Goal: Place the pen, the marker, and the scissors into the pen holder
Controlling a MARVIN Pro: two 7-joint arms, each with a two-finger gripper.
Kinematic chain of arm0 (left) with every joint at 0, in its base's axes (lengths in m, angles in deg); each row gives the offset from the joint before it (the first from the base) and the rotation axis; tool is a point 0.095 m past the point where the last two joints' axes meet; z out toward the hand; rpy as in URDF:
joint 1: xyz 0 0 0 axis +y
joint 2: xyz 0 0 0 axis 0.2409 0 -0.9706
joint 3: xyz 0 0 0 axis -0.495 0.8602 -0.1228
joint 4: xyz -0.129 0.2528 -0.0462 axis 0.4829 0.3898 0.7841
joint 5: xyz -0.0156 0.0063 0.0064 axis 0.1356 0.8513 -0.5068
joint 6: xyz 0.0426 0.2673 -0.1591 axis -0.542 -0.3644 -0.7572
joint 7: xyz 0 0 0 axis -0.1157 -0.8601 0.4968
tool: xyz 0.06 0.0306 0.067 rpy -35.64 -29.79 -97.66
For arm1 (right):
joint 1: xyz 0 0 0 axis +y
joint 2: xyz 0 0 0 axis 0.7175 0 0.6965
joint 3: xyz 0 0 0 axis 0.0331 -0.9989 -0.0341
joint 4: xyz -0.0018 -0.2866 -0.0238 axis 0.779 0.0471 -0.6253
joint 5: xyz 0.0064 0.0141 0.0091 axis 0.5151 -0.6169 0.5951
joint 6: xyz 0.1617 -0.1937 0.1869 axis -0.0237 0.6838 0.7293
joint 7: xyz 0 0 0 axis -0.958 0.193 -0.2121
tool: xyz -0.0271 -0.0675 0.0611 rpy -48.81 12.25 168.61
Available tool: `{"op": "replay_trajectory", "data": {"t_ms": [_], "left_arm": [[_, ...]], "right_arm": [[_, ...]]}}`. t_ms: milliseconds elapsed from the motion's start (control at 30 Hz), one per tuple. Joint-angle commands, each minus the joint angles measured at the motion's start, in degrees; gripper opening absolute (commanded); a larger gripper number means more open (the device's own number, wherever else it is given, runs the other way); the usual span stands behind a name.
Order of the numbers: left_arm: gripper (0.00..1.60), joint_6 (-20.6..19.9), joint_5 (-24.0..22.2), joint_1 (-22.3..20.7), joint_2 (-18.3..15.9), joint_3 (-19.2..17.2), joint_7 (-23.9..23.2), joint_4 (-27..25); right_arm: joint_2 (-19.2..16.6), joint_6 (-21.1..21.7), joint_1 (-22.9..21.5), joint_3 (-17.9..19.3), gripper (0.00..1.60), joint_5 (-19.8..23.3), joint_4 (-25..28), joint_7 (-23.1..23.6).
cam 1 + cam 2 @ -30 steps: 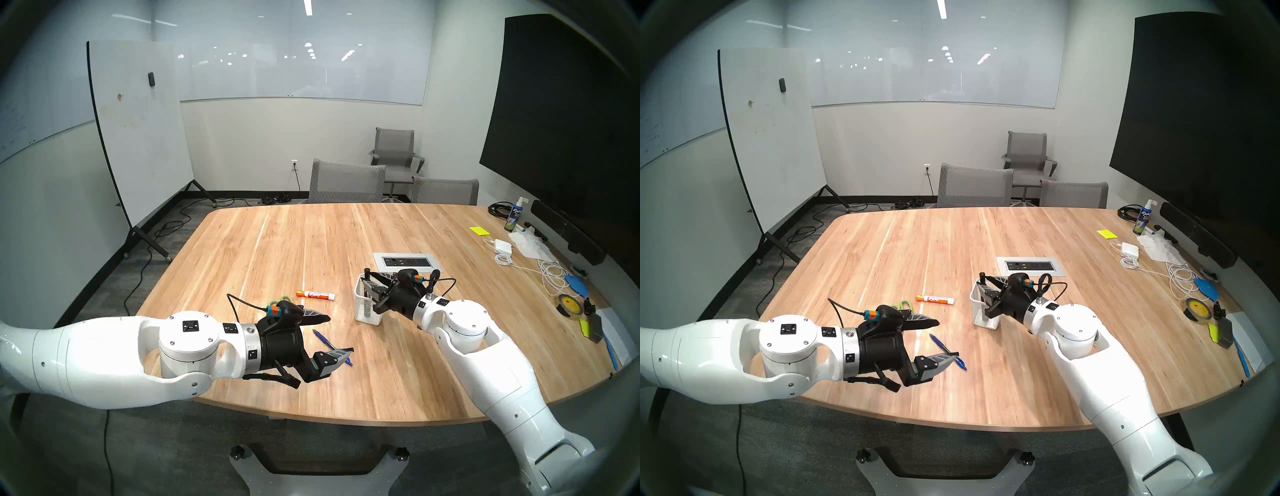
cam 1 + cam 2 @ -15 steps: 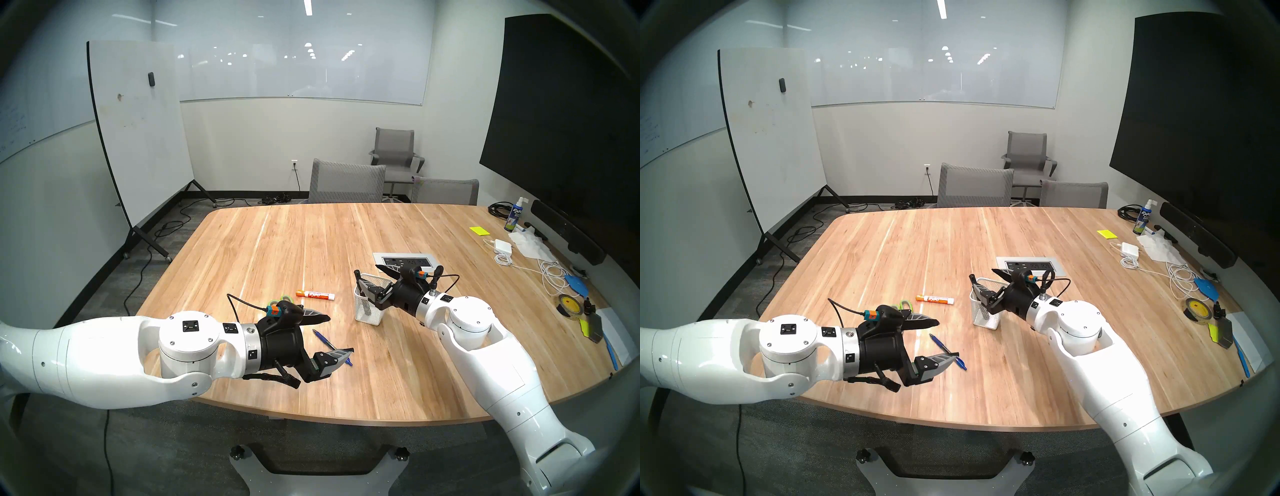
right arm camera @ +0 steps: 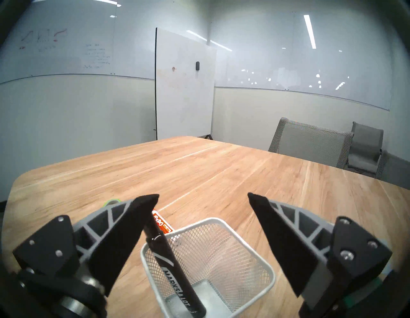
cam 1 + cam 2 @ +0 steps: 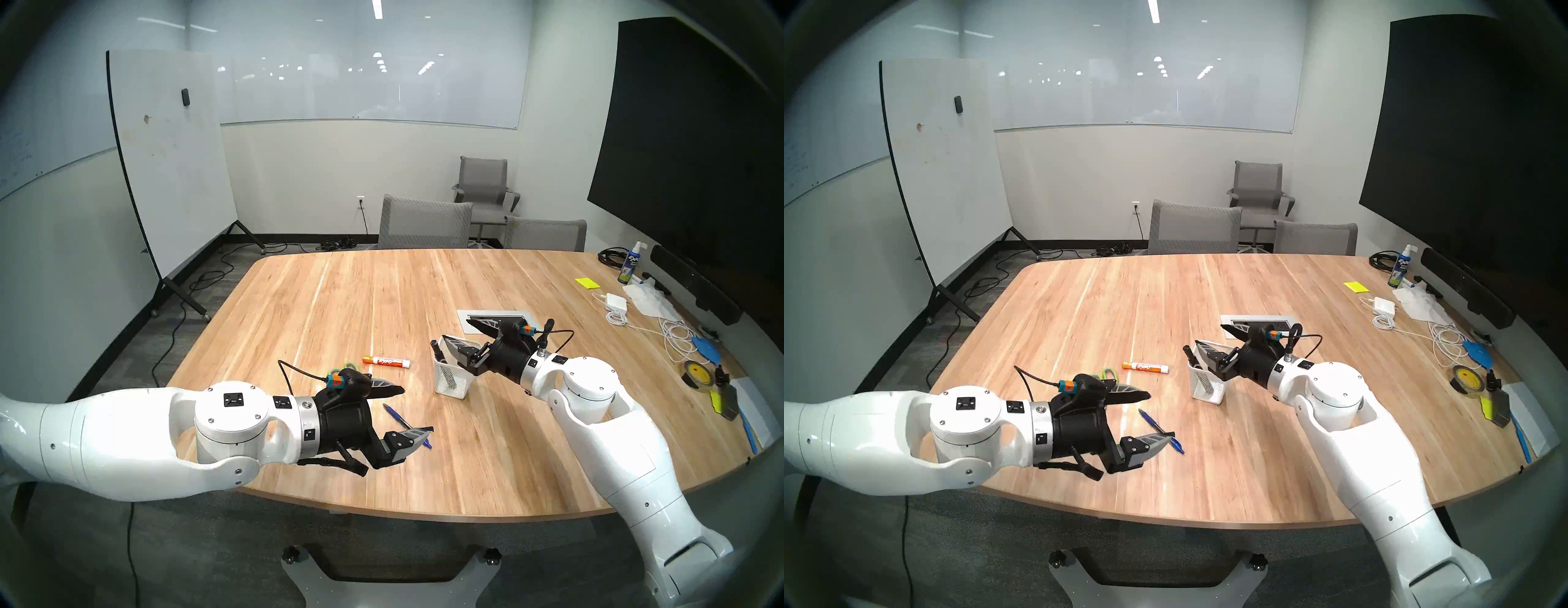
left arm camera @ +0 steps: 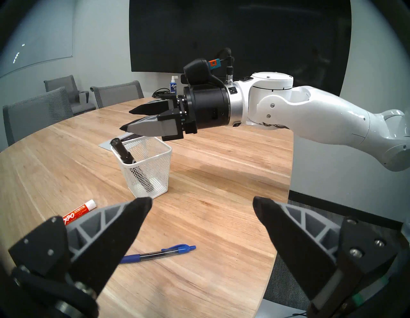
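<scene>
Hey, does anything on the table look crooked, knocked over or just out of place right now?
Nothing is spilled or broken. The black marker leans slanted inside the pen holder, its end above the rim. The blue pen, orange marker and scissors lie loose on the table.

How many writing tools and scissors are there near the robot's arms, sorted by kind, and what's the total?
Markers: 2, the black marker leaning in the pen holder and the orange-and-white marker on the table.
Pens: 1, the blue pen.
Scissors: 1, the green-handled scissors, mostly hidden.
Total: 4.
</scene>
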Motion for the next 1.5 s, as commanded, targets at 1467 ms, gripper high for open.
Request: {"op": "replay_trajectory", "data": {"t_ms": [1467], "left_arm": [[1.6, 0.5, 0.1, -0.4, 0.0, -0.5, 0.1, -0.4]], "right_arm": [[-15.5, -2.2, 7.6, 10.4, 1.6, 9.3, 2.3, 37.1]]}}
